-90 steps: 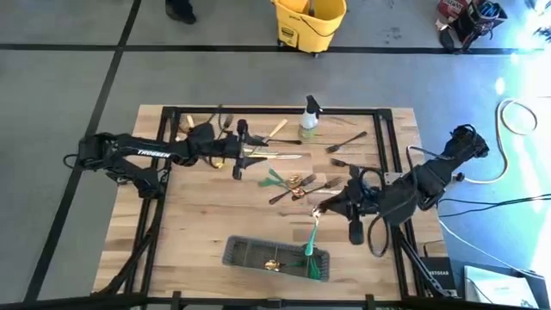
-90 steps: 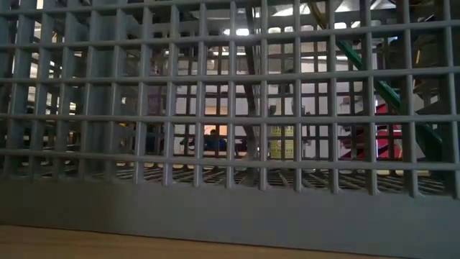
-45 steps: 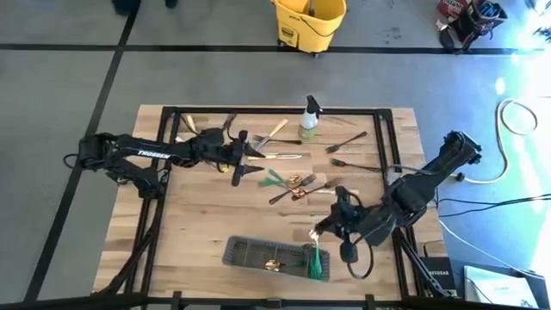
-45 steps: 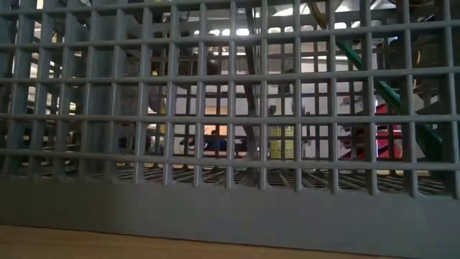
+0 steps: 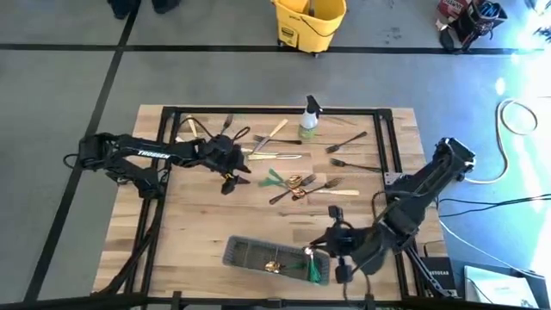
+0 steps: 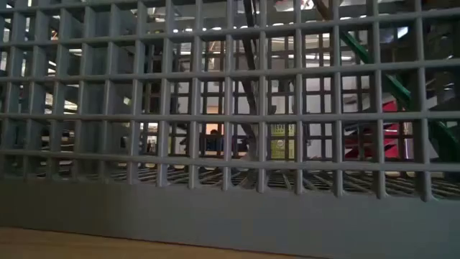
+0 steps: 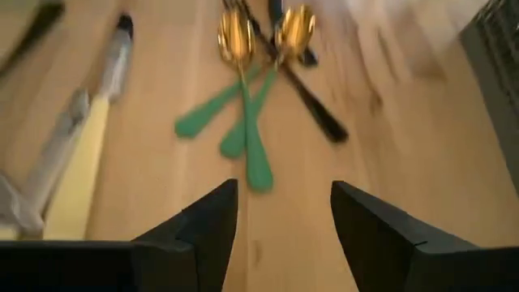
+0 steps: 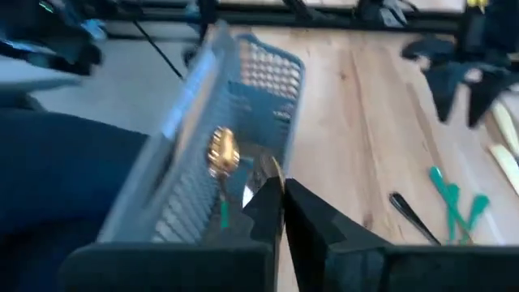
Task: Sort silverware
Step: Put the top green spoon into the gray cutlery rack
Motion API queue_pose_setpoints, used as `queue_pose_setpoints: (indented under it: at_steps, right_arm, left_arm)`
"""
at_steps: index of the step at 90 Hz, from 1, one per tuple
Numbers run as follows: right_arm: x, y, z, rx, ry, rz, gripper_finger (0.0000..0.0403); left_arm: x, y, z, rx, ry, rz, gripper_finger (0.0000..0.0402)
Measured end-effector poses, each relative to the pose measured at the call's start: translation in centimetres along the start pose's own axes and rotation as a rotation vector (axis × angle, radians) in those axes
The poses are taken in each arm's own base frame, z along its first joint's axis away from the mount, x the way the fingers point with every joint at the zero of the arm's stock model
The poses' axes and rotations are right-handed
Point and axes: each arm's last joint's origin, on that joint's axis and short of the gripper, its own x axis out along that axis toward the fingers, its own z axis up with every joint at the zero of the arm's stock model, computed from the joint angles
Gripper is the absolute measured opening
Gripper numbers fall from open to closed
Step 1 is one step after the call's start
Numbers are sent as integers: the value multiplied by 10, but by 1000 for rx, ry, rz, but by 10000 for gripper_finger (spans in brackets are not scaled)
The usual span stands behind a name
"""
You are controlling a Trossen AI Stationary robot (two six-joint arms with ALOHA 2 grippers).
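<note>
On the wooden table (image 5: 207, 215) the right gripper (image 5: 312, 251) sits at the 5 o'clock side, over the right end of the grey mesh caddy (image 5: 250, 254), its fingers (image 8: 304, 215) pinched narrow on a thin gold piece of silverware (image 8: 274, 180); which kind it is cannot be told. Inside the caddy, just beside those fingers, stands a gold spoon with a green handle (image 8: 221, 166), and in the high view green handles (image 5: 317, 269) show at the caddy's right end. The left gripper (image 5: 231, 176) hangs at about 10 o'clock from the table's middle, its fingers (image 7: 203, 223) spread wide with nothing between them. Just ahead of it lie two gold spoons with green handles (image 7: 243, 122) crossed over a dark utensil (image 7: 312, 105), and at its other side a cream-handled knife (image 7: 81, 162). More forks and knives (image 5: 349, 142) lie scattered toward 1 o'clock, near a small spray bottle (image 5: 309, 116) at 12 o'clock. The low view looks straight through the caddy's grid wall (image 6: 230, 144).
</note>
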Motion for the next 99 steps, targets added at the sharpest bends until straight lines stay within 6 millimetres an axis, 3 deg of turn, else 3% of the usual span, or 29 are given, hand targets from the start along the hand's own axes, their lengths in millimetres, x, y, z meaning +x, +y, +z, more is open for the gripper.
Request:
queue_pose_setpoints:
  at_steps: [22,69,99]
  right_arm:
    - [7,2,-4,-8,1,-63,0]
    - [5,2,-13,-10,82,-51,4]
    - [5,2,-12,-8,78,-53,76]
  left_arm:
    - [0,-1,-9,-30,88,-9,184]
    - [0,-1,-9,-29,86,-9,184]
    - [0,-1,-9,-29,86,-9,184]
